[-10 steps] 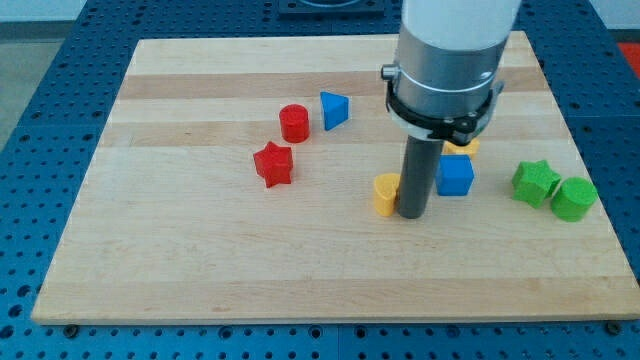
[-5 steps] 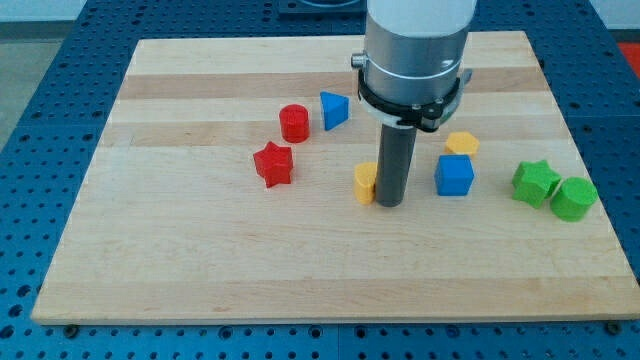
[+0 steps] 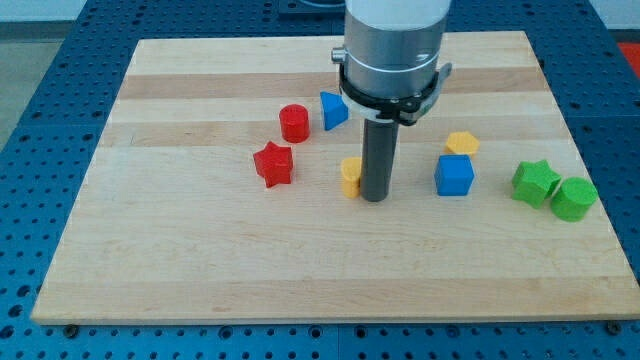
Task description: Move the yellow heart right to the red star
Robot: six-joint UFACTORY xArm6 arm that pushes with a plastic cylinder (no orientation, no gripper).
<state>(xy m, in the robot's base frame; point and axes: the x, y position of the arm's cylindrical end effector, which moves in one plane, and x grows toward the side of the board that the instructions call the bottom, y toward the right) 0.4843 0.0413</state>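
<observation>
The yellow heart lies near the board's middle, partly hidden behind my rod. My tip rests on the board right against the heart's right side. The red star lies to the heart's left, with a gap of about one block width between them.
A red cylinder and a blue triangular block lie above the star. A blue cube and a yellow block lie to the right of my tip. A green star and green cylinder sit near the wooden board's right edge.
My tip has slid to the view's left and slightly up, pushing the yellow heart leftward, closer to the red star. The other blocks have not moved.
</observation>
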